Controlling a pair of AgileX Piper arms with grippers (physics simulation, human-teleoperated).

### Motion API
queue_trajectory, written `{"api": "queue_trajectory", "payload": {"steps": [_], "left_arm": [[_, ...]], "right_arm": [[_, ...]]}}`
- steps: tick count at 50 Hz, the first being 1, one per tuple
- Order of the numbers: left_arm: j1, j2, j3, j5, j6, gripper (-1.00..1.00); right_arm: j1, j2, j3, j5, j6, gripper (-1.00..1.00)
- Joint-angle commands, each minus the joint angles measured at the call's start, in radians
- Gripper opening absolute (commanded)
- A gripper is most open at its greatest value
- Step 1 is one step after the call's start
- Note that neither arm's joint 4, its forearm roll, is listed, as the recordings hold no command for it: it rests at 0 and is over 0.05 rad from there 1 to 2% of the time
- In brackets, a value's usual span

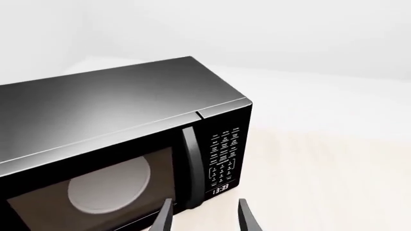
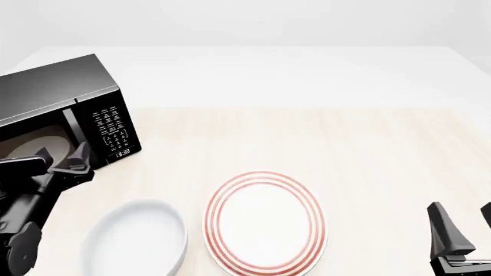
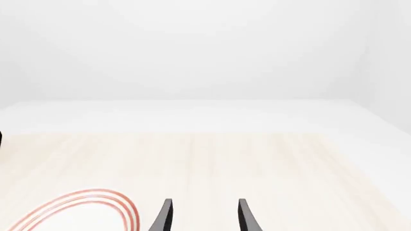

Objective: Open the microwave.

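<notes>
Left wrist view: the microwave (image 1: pixel 122 144) fills most of the frame, its door closed, with the vertical bar handle (image 1: pixel 190 166) at the door's edge next to the button panel (image 1: pixel 224 154), the clock (image 1: pixel 220 189) reading 13:33 below the buttons, and the white turntable plate (image 1: pixel 109 185) visible through the dark glass. The left gripper (image 1: pixel 204 216) is released, its two fingertips spread and empty, just short of the lower end of the handle and not touching it. Front view: the microwave (image 2: pixel 61 115) stands at the far left corner of the table (image 2: pixel 307 132), angled so that its door faces toward the near side; the left gripper (image 2: pixel 60 156) hovers just in front of the door near the handle. A white oval bowl (image 2: pixel 138 238) lies at the near edge, left of centre, and a red-rimmed plate (image 2: pixel 265 221) lies just beside it toward the centre. The right gripper (image 2: pixel 464 221) sits at the near right corner, well apart from the microwave. Right wrist view: the right gripper (image 3: pixel 204 216) is released and empty above bare table (image 3: pixel 257 163), with an arc of the red-rimmed plate (image 3: pixel 96 204) nearby.
</notes>
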Motion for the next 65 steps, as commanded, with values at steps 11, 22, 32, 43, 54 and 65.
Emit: {"api": "queue_trajectory", "payload": {"steps": [11, 22, 32, 43, 54, 65], "left_arm": [[0.016, 0.077, -0.093, 0.008, 0.001, 1.0], [0.015, 0.168, -0.143, -0.009, -0.015, 1.0], [-0.001, 0.311, -0.233, 0.016, -0.044, 1.0], [0.002, 0.336, -0.244, 0.013, -0.046, 1.0], [0.003, 0.363, -0.258, 0.01, -0.047, 1.0], [-0.007, 0.406, -0.294, 0.016, -0.054, 1.0]], "right_arm": [[0.0, 0.0, 0.0, 0.0, 0.0, 1.0], [0.0, 0.0, 0.0, 0.0, 0.0, 1.0], [0.0, 0.0, 0.0, 0.0, 0.0, 1.0], [0.0, 0.0, 0.0, 0.0, 0.0, 1.0], [0.0, 0.0, 0.0, 0.0, 0.0, 1.0], [0.0, 0.0, 0.0, 0.0, 0.0, 1.0]]}}
